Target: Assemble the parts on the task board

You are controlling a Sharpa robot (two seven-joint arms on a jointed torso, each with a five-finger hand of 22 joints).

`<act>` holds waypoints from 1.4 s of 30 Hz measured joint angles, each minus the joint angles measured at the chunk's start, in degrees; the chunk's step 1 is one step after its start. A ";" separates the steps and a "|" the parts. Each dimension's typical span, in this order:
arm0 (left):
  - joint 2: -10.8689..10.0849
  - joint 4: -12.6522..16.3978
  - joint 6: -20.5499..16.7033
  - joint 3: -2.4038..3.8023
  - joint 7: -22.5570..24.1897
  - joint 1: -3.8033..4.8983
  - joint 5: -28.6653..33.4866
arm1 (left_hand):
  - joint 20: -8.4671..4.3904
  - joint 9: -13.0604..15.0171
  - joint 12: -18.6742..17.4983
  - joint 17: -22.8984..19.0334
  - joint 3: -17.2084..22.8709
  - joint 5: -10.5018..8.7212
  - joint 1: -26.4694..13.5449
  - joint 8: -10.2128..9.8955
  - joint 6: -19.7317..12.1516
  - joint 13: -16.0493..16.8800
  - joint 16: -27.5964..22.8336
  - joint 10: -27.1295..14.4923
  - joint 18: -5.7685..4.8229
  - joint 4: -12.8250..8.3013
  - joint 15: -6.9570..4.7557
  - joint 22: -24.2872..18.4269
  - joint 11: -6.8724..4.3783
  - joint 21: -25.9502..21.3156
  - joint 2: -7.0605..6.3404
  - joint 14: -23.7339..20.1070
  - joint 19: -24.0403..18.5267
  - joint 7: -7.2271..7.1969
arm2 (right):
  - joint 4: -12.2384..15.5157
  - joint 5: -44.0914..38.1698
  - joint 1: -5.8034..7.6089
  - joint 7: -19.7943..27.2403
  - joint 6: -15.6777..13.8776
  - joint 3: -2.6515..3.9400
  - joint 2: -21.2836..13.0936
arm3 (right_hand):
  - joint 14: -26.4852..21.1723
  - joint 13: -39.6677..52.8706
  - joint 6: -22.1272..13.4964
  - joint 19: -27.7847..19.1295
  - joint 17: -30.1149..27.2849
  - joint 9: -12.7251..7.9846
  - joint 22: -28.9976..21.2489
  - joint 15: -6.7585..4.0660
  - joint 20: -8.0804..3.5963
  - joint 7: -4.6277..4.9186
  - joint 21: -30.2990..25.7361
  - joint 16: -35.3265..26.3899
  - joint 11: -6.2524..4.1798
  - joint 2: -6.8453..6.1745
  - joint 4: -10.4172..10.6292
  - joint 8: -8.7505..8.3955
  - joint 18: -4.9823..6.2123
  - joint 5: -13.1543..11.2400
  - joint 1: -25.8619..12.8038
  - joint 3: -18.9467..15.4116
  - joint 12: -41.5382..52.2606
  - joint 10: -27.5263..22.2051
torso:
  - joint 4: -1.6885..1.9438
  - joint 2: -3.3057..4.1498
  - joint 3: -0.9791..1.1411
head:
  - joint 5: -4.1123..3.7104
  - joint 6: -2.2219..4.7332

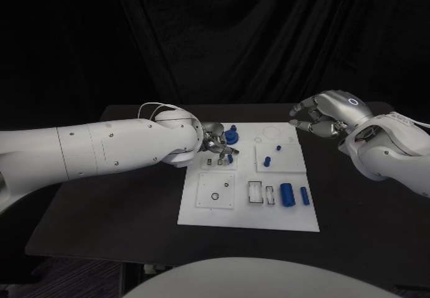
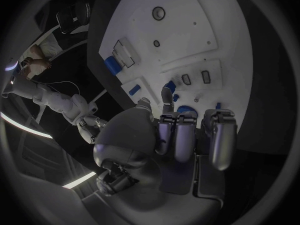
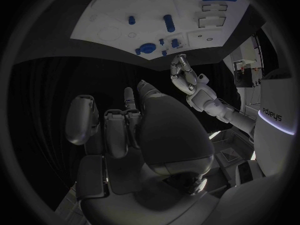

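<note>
The white task board [image 1: 251, 208] lies in the middle of the black table. My left hand [image 1: 213, 141] hovers over its far left corner, beside a round blue knob [image 1: 232, 135]. One fingertip [image 2: 165, 92] sits right at a small blue peg [image 2: 170, 86] standing next to two slots; whether it grips the peg is unclear. My right hand [image 1: 327, 112] hangs above the far right corner with half-bent fingers and nothing in it. Two more blue pegs [image 1: 267, 161] [image 1: 279, 148] stand on the board. A thick blue cylinder [image 1: 287, 194] and a thin one [image 1: 304, 196] lie near its right edge.
A square plate with a ring [image 1: 216, 190] sits at the board's near left, and rectangular slots [image 1: 256, 192] are beside the cylinders. Bare black table [image 1: 107, 217] surrounds the board, and a dark curtain hangs behind.
</note>
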 measured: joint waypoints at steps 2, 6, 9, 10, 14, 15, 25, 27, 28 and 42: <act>-0.04 0.64 -0.06 0.09 -1.49 0.00 -0.92 | -0.09 2.44 0.00 0.00 -0.35 0.00 0.00 0.69 -0.02 0.01 0.00 0.06 0.00 0.09 -0.52 0.00 -0.40 0.00 0.00 -0.06 -0.08 -0.40 | -0.11 0.00 -0.13 -0.02 0.01 0.00 -0.05 | 0.00 0.00 0.00 0.00 0.00 -0.04 0.00 0.00 0.00 0.00 0.00 0.00 0.00 -0.21 0.00 0.00 0.00 0.00 -0.21 0.00 0.00 0.00 | -0.16 -0.24 0.07 | 0.02 0.00; -0.21 1.44 -0.39 0.20 -3.52 0.00 -2.90 | -0.50 5.32 0.00 0.00 -0.52 0.00 -0.23 1.14 -0.02 0.01 0.00 -0.07 0.00 -0.09 -0.52 0.00 -0.65 0.00 -0.23 -0.06 -0.09 -0.39 | -0.46 0.01 -0.41 -0.06 0.06 0.01 -0.04 | 0.00 0.00 0.00 0.00 0.00 -0.07 0.00 0.00 0.00 0.00 0.00 0.00 0.00 -0.22 0.00 0.00 0.00 0.00 -0.22 0.00 0.00 0.00 | -0.35 -0.48 0.24 | -0.12 0.00; -0.26 1.62 -0.71 0.25 -4.67 0.00 -4.16 | -0.50 5.94 0.00 -0.01 -0.56 0.00 -0.23 1.14 0.19 0.01 0.00 -0.07 0.00 -0.02 -0.72 0.00 -0.65 0.00 -0.23 -0.26 -0.09 -0.60 | -0.70 0.02 -0.53 -0.12 0.14 0.01 0.12 | 0.00 0.00 0.20 0.00 0.00 -0.15 0.00 0.00 0.00 0.20 0.00 0.00 0.00 -0.22 0.16 0.00 0.00 0.00 -0.22 -0.16 0.00 0.00 | -0.44 -0.60 0.41 | -0.02 0.00; -0.24 1.62 -0.76 0.27 -4.94 0.00 -4.49 | -0.50 6.06 0.00 0.00 -0.68 0.00 -0.23 1.14 0.18 0.01 0.00 -0.07 0.01 0.10 -0.72 0.00 -0.65 0.00 -0.24 -0.26 -0.09 -0.59 | -0.74 0.02 -0.55 -0.14 0.17 0.01 0.17 | 0.00 0.00 0.20 0.00 0.00 -0.15 0.00 0.00 0.00 0.20 0.00 0.00 0.00 -0.22 0.15 0.00 0.00 0.00 -0.22 -0.16 0.00 0.00 | -0.45 -0.64 0.45 | 0.00 0.00; 0.21 1.35 -0.79 0.28 -5.95 0.00 -5.58 | -0.89 6.57 0.00 -0.01 -1.13 0.00 -1.42 0.86 0.49 0.03 0.00 0.06 0.00 0.25 -0.93 0.00 -0.78 0.00 0.41 -0.06 -0.07 -0.91 | -0.87 0.03 -0.60 -0.20 0.29 0.00 0.26 | 0.00 0.00 0.20 0.00 0.00 -0.15 0.01 0.00 0.00 0.20 0.00 0.00 0.00 -0.22 0.15 0.00 0.00 0.00 -0.22 -0.16 0.00 0.00 | -0.47 -0.77 0.61 | 0.04 0.00; 0.39 1.24 -0.79 0.28 -6.19 0.00 -5.83 | -0.90 6.73 0.00 -0.01 -1.13 0.00 -1.65 0.60 0.50 0.03 0.00 0.13 0.00 0.25 -0.93 -0.01 -0.86 0.00 0.59 -0.06 -0.08 -0.91 | -0.92 0.03 -0.61 -0.21 0.33 0.00 0.27 | 0.00 0.00 0.20 0.00 0.00 -0.15 0.03 0.00 0.00 0.20 0.00 0.00 0.00 -0.23 0.15 0.00 0.00 0.00 -0.23 -0.16 0.00 0.00 | -0.47 -0.79 0.64 | 0.04 0.00; 2.08 -1.14 -0.05 0.28 -7.72 0.00 -7.00 | -0.90 6.55 0.00 -0.01 -1.28 0.00 -1.88 -2.08 1.73 0.03 0.00 -0.06 0.01 0.09 -1.13 -0.01 -1.05 -0.23 0.82 -0.26 -0.08 -1.29 | -1.24 0.03 -0.66 -0.32 0.55 0.00 0.49 | 0.00 -0.01 0.20 0.00 0.00 -0.20 0.04 0.00 0.00 0.20 0.00 -0.01 0.00 -0.45 0.31 0.00 -0.01 0.00 -0.45 -0.31 0.00 0.00 | -0.48 -1.02 0.88 | 0.40 -0.01; 2.66 -1.84 0.12 0.28 -7.94 0.00 -7.13 | -0.90 6.33 0.00 -0.02 -1.28 0.00 -1.88 -2.75 2.10 0.04 0.00 -0.06 0.01 0.09 -1.13 -0.01 -1.05 -0.23 0.82 -0.27 -0.08 -1.27 | -1.26 0.03 -0.67 -0.35 0.57 0.00 0.48 | 0.00 -0.01 0.20 0.00 0.00 -0.20 0.04 0.00 0.00 0.20 0.00 -0.01 0.00 -0.45 0.31 0.00 0.00 0.00 -0.45 -0.31 0.00 0.00 | -0.48 -1.03 0.88 | 0.39 -0.01; 2.92 -2.12 0.19 0.28 -8.03 0.00 -7.17 | -0.92 6.22 0.00 -0.02 -1.28 0.00 -1.88 -3.12 2.30 0.04 0.00 -0.06 0.01 0.09 -1.13 -0.01 -1.05 -0.23 0.82 -0.26 -0.06 -1.37 | -1.26 0.03 -0.67 -0.35 0.58 0.00 0.48 | 0.00 -0.01 0.20 0.00 0.00 -0.20 0.04 0.00 0.00 0.20 0.00 -0.01 0.00 -0.45 0.31 0.00 0.00 0.00 -0.45 -0.31 0.00 0.00 | -0.45 -1.04 0.88 | 0.31 -0.01; 6.28 -5.38 1.24 0.26 -8.62 -0.16 -7.45 | -1.09 4.56 -0.01 -0.03 -1.84 0.00 -2.18 -8.07 4.62 0.04 0.00 -0.07 0.01 0.01 -1.33 -0.02 -1.04 -1.08 0.52 -0.05 0.12 -1.09 | -1.20 0.03 -0.68 -0.44 0.77 0.00 0.43 | 0.00 -0.01 0.20 0.00 0.00 -0.20 0.03 0.00 0.00 0.20 0.00 -0.01 0.00 -0.45 0.31 0.00 -0.01 0.00 -0.45 -0.31 0.00 0.00 | -0.26 -1.16 0.65 | -0.29 0.02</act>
